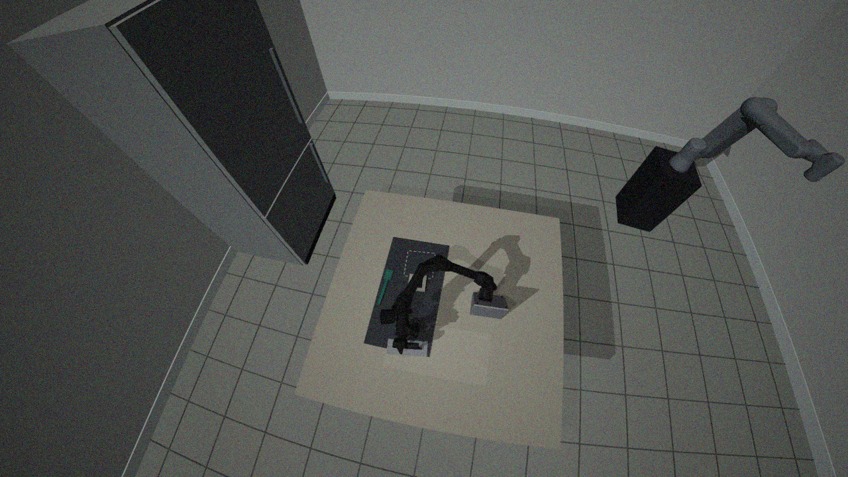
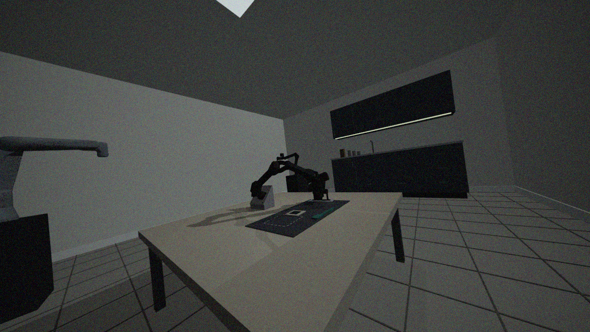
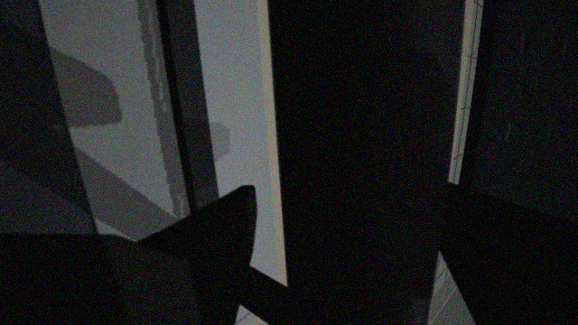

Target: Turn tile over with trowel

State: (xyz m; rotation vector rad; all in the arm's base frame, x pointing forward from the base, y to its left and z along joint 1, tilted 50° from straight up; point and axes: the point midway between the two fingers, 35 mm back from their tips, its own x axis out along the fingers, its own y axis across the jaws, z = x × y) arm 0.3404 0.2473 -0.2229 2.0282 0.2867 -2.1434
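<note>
A dark mat (image 1: 435, 249) (image 2: 284, 229) lies on the table (image 1: 503, 356) (image 2: 268, 268). A white-framed tile (image 2: 295, 213) lies on the mat next to the dashed outline (image 1: 407, 261); in the top view my arm hides most of the tile. My gripper (image 1: 404, 346) (image 2: 320, 197) (image 3: 340, 195) is low over the trowel's light grey blade (image 1: 418, 351) (image 3: 235, 90) at the mat's end. Its fingers are open on either side of the trowel's dark round handle (image 3: 361, 113), with a gap still showing at the left finger. The trowel's blade is partly hidden.
A teal bar (image 1: 385, 285) (image 2: 323, 213) lies along one long edge of the mat. My arm's base (image 1: 489, 307) (image 2: 262, 200) stands on the table beside the mat. A grey arm on a black pedestal (image 1: 658, 189) (image 2: 24, 256) and a tall cabinet (image 1: 225, 118) stand off the table.
</note>
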